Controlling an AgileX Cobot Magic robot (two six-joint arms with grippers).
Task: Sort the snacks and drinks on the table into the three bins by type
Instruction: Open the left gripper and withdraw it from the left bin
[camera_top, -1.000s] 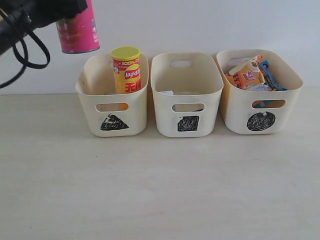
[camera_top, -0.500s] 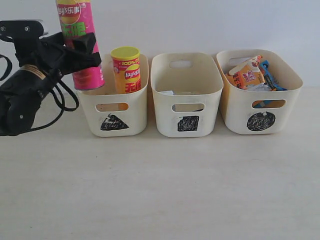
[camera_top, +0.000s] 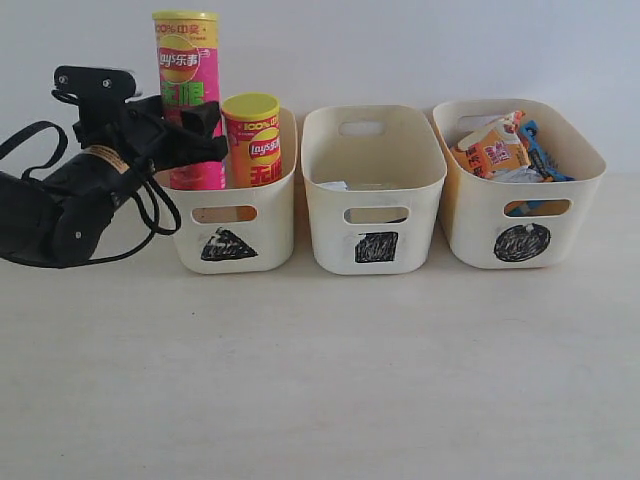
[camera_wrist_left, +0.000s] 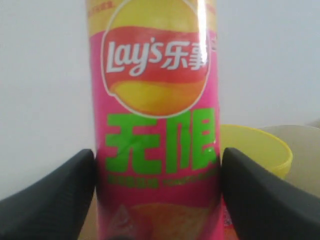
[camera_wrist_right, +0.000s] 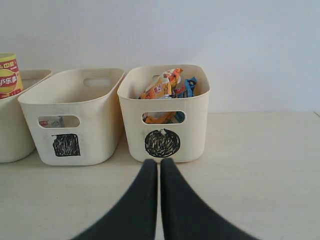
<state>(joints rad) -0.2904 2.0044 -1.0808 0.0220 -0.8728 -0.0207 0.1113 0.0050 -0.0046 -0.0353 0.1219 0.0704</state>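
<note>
Exterior camera faces the three bins (camera_top: 330, 230) head-on; right wrist shares them, low from five o'clock; left wrist hugs the pink can (camera_wrist_left: 155, 150).
</note>
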